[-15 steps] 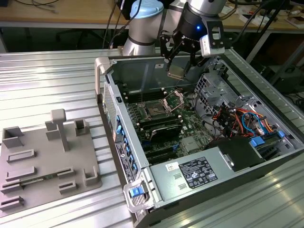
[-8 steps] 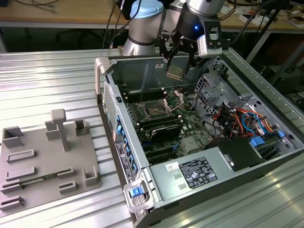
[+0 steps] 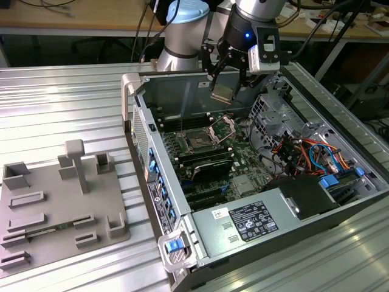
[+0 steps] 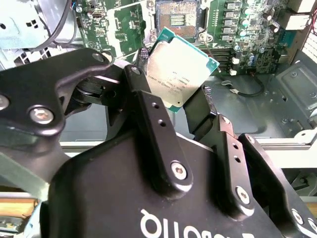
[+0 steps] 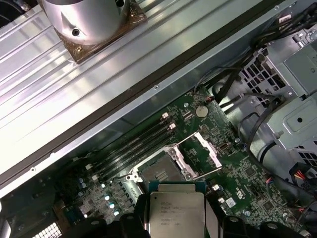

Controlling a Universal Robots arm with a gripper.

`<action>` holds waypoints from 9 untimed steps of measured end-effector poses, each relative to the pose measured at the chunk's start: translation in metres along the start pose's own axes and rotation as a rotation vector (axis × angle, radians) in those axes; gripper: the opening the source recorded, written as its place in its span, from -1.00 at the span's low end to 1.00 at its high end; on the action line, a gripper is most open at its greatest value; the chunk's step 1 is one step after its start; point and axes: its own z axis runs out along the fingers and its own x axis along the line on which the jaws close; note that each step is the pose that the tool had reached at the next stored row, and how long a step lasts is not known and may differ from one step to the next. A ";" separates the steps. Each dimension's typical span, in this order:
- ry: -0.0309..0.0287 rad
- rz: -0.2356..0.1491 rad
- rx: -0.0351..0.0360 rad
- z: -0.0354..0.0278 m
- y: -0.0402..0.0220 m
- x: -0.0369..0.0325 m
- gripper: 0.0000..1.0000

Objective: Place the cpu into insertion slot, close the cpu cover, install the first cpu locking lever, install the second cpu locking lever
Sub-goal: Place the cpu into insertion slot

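My gripper [image 4: 171,85]: the jaws are pinching the cpu [image 4: 178,69] by two opposite edges. One black finger [image 4: 148,109] is on each side of the chip.
Cpu: it is lifted in the air with its silver top facing my second wrist view. It touches nothing except my fingers.
Place of the cpu: above the motherboard [image 3: 243,159], high over the insertion slot [image 3: 199,141] but not in it. In the first wrist view the chip [image 5: 176,208] sits just beside the slot [image 5: 161,173].
Insertion slot: open and bare, with the dark contact field visible in both wrist views. It lies on the board's part near the back wall of the computer case [image 3: 182,91].
Cpu cover [image 3: 223,129]: swung up on its hinge at one edge of the slot. It stands tilted and not closed.
Memory slots [image 3: 203,161]: long and black, they run along the board just beside the socket.
Computer case: it lies open on a ribbed metal table [image 3: 61,103].
Grey tray [image 3: 61,207]: on the table, well apart from the case, toward the exterior view's left.
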 end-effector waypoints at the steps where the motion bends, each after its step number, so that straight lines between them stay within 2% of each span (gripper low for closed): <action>1: -0.0004 0.004 -0.0001 0.0001 -0.0003 0.0004 0.09; 6: -0.0027 0.029 -0.0006 0.0004 -0.0016 0.0023 0.09; 9: -0.0053 0.058 -0.0011 0.0007 -0.0018 0.0025 0.09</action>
